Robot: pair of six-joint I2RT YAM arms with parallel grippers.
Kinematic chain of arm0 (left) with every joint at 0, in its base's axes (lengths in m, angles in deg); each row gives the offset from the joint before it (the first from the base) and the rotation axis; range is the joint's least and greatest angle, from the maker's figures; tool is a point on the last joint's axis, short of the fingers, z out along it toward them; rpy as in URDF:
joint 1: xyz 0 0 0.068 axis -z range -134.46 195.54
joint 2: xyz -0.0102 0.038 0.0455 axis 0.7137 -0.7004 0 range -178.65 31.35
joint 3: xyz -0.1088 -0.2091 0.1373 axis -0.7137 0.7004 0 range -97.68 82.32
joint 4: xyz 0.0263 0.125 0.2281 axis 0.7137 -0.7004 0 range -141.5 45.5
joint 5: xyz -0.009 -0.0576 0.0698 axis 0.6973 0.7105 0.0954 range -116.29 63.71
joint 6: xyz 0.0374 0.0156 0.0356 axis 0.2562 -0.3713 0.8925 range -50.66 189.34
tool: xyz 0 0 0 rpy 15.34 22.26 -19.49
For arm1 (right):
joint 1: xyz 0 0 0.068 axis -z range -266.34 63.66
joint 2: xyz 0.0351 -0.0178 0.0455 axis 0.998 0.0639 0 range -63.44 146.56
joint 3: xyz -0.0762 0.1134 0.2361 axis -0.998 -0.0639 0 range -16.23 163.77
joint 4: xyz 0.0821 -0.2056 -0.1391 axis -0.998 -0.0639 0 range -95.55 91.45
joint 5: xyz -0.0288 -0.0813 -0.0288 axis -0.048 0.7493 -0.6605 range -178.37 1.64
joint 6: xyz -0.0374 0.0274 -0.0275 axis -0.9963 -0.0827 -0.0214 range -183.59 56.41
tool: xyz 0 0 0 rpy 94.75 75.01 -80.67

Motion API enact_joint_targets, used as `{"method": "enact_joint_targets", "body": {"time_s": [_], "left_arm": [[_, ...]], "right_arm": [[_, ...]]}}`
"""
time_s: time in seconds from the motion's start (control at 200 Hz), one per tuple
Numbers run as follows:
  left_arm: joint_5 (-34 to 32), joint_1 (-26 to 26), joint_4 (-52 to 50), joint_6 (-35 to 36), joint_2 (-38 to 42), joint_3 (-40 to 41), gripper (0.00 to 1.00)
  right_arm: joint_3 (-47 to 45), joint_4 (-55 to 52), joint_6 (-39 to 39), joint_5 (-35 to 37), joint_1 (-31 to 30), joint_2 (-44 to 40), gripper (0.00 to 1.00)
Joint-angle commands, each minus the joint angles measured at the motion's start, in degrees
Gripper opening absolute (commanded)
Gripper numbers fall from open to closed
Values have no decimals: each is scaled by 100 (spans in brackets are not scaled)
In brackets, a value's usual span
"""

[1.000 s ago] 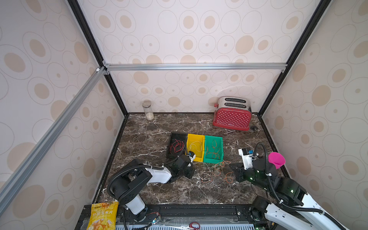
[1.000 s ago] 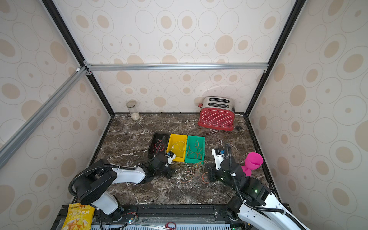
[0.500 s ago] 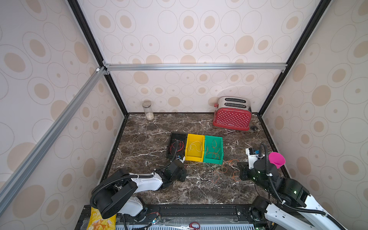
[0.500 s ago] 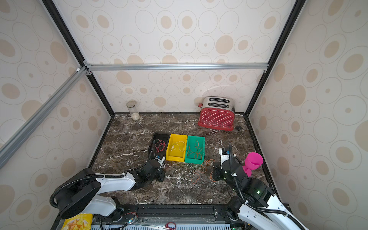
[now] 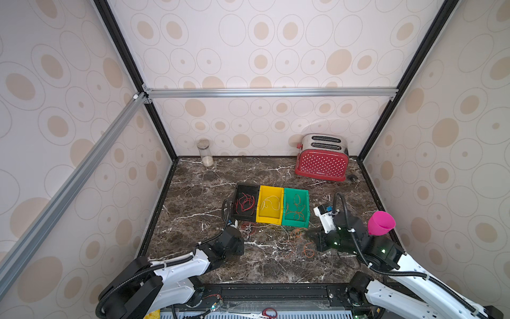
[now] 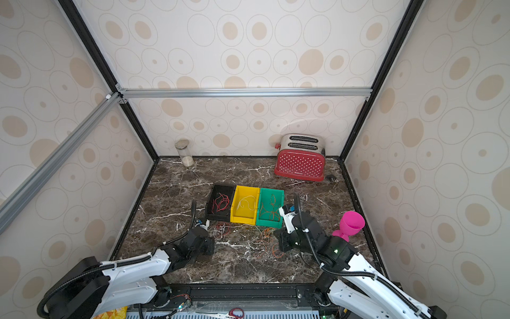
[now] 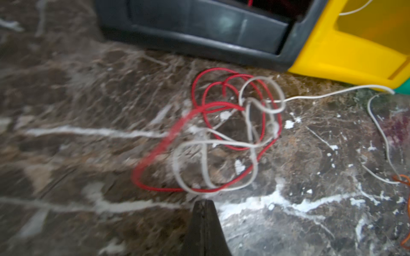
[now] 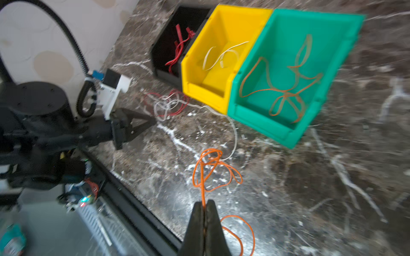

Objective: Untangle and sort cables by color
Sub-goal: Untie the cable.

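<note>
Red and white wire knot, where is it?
In a top view the knot lies on the table, right in front of the black bin, near the left pincer.

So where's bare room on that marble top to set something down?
Free: the back strip between the glass jar and red dotted toaster; also left of the black plastic bin. Crowded: before the bins, loose red, white and orange wires.
</note>
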Motion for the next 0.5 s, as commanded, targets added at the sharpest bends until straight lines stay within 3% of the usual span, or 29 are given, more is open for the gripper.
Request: {"method": "enact_joint_targets", "body": {"time_s": [0.0,0.065,0.245,0.495], "left_arm": [[-137,-154,-821,-311,530,111,0],[29,-220,-888,-275,801,91,0],[581,-246,-770,-10,1103,-274,26],[1728,-249,283,398,556,-716,52]], "right_arm": [[-90,733,-172,-1579,10,245,0],[-93,873,-185,-1964,-19,345,0],[-164,1179,-184,-2711,-155,310,0],[-196,771,-173,-2669,-194,-42,0]]}}
